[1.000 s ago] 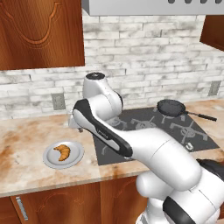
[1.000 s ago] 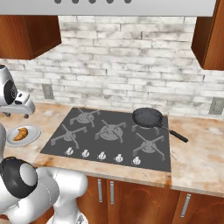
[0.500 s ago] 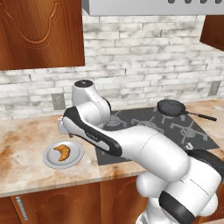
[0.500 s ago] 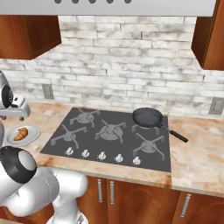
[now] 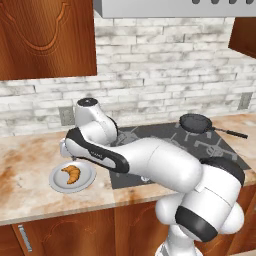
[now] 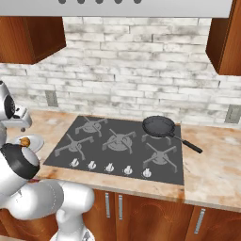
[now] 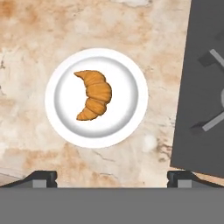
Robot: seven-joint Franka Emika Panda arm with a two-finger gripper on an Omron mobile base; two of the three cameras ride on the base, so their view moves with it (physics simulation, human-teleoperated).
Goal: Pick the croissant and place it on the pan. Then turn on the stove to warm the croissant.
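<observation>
- the croissant (image 7: 93, 95) lies on a light grey plate (image 7: 127, 116) in the hand view, a little toward 9 o'clock of the plate's middle, its 2 tips pointing toward 9 o'clock.
- the gripper (image 7: 112, 176) looks straight down on the plate; its 2 dark fingertips (image 7: 43, 177) stand far apart at the 6 o'clock edge of that view, 1 at each side, so the pincer is wide and holds nothing.
- the fingertips are apart from the croissant, with bare marbled counter (image 7: 26, 61) showing between them and the plate rim.
- in the left base view the croissant (image 5: 71, 173) and its plate (image 5: 87, 178) sit on the counter (image 5: 25, 165) at about 8 o'clock of the frame, just beside the stove's edge, and the white arm (image 5: 150, 162) reaches over toward them from 4 o'clock.
- the stove (image 6: 127, 136) is a dark cooktop with star-shaped grates and a row of 5 knobs (image 6: 109, 167) along its near edge in the right base view.
- the pan (image 6: 158, 125) rests on the burner at about 2 o'clock of the cooktop, its thin black handle pointing toward 4 o'clock out over the counter.
- in the right base view the plate (image 6: 34, 142) shows at 9 o'clock, partly behind the arm, with a bit of the croissant (image 6: 25, 140) visible on it.
- pan and croissant are well apart, at opposite sides of the stove.
</observation>
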